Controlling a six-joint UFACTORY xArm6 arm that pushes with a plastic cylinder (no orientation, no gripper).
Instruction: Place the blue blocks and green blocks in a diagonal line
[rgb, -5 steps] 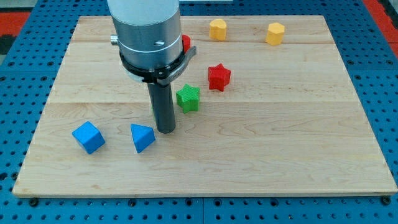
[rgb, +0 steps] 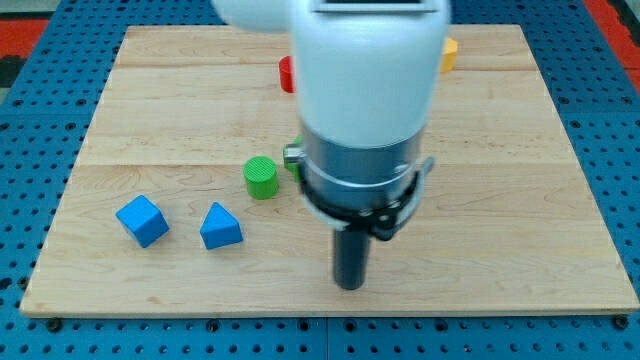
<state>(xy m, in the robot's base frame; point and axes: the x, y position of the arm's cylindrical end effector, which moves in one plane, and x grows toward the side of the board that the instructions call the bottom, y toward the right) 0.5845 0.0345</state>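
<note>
My tip (rgb: 349, 285) down on bench (rgb: 500, 250) near view's bottom, well right of blue triangular block (rgb: 220, 227) & blue cube (rgb: 141, 221). No end effector, just rod. Green cylinder (rgb: 260, 177) farther up; red block (rgb: 286, 74), yellow block (rgb: 449, 53) at top, partly hidden.

Our arm (rgb: 365, 70) is a fat, smooth white cylinder at the view's top, blurred along its edges. Below the white shell we carry a band of brushed silver-grey metal (rgb: 360, 160), with a small pale stub sticking out on the view's left side. Under that sits a black clamp ring (rgb: 362, 208) with little lugs at its sides. From the ring hangs our straight dark rod (rgb: 350, 255), round and plain, ending at our tip (rgb: 349, 286), which is flat and black.
</note>
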